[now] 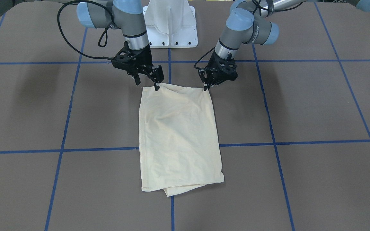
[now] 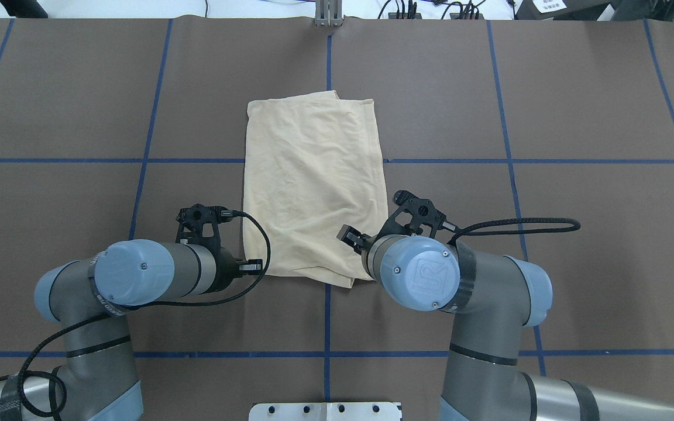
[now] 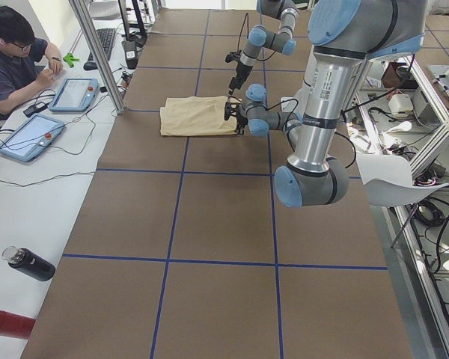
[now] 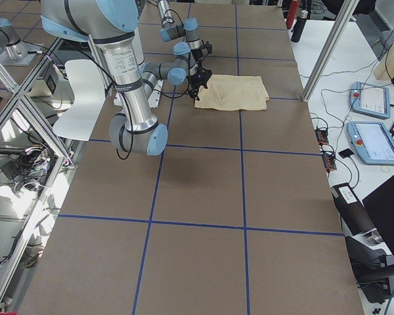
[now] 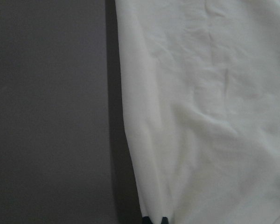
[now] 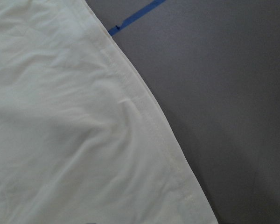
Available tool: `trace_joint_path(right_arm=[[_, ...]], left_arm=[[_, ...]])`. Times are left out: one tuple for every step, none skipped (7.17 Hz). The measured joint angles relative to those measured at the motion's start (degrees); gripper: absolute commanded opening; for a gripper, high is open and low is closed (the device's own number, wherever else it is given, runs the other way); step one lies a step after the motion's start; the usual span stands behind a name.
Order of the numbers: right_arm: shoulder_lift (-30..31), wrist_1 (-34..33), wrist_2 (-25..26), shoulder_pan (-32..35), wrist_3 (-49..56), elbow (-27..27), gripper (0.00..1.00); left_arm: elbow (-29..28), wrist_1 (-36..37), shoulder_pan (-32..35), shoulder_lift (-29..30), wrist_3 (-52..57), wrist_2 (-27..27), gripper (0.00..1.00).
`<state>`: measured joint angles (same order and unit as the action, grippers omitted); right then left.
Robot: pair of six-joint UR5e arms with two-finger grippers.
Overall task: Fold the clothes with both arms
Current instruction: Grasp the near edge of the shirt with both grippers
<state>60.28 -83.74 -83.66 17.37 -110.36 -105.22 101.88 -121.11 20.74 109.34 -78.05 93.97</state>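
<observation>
The pale cream T-shirt (image 1: 178, 138) lies folded into a long rectangle on the brown table, with its print hidden; it also shows in the overhead view (image 2: 313, 181). My left gripper (image 1: 207, 87) is shut on the shirt's near corner on its side, and its fingertips (image 5: 148, 220) pinch the fabric edge. My right gripper (image 1: 147, 84) is open at the other near corner. Both of its fingers hover above the shirt edge. The right wrist view shows fabric (image 6: 60, 130) and its hem, the table and a strip of blue tape.
The white pedestal base (image 1: 172, 29) stands behind the grippers. Blue tape lines (image 1: 101, 149) cross the brown table. An operator (image 3: 15, 67) sits with tablets (image 3: 75, 93) past the far edge, beside a metal post (image 3: 97, 52). A black bottle (image 3: 30, 263) lies at the left end.
</observation>
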Motion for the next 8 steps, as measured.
trace_joint_path(right_arm=[[-0.3, -0.1, 0.9, -1.1, -2.9, 1.4, 0.87], [-1.0, -0.2, 1.4, -1.9, -4.7, 2.9, 0.83], [-2.6, -0.2, 1.7, -2.3, -5.7, 5.0, 0.81], [-4.2, -0.3, 2.0, -2.5, -6.2, 7.1, 0.77], [-4.9, -0.3, 2.2, -2.5, -6.4, 8.1, 0.73], [-5.2, -0.4, 2.3, -2.6, -6.5, 8.6, 0.71], [-5.3, -0.4, 2.4, -2.6, -6.6, 8.7, 0.67], [-5.3, -0.4, 2.5, -2.7, -6.6, 8.8, 0.60]], left_arm=[[0.2, 0.0, 0.0, 0.0, 0.0, 0.0, 0.00], [0.3, 0.0, 0.0, 0.0, 0.0, 0.0, 0.00], [0.4, 0.0, 0.0, 0.0, 0.0, -0.1, 0.00], [0.5, 0.0, 0.0, -0.1, 0.0, -0.1, 0.00], [0.5, 0.0, 0.0, -0.1, 0.0, -0.1, 0.00], [0.6, 0.0, 0.0, -0.1, 0.0, -0.1, 0.00], [0.6, 0.0, 0.0, -0.2, 0.0, -0.1, 0.00], [0.6, 0.0, 0.0, -0.2, 0.0, -0.1, 0.00]])
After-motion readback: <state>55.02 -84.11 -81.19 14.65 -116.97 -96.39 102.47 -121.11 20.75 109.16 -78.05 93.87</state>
